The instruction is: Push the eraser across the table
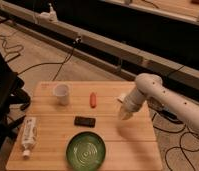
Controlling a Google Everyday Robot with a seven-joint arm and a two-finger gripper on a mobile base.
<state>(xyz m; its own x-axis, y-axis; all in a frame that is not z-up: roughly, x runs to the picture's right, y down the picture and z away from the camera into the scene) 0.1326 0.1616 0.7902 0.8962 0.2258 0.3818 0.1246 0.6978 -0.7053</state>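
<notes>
The eraser (85, 121) is a small flat black block lying near the middle of the light wooden table (53, 135). My white arm reaches in from the right. Its gripper (125, 115) hangs some way above the tabletop, to the right of the eraser and well apart from it.
A white cup (61, 93) stands at the back left. An orange-red oblong thing (93, 99) lies behind the eraser. A green plate (86, 150) sits at the front. A white tube (28, 134) lies at the left edge. Cables run over the floor around the table.
</notes>
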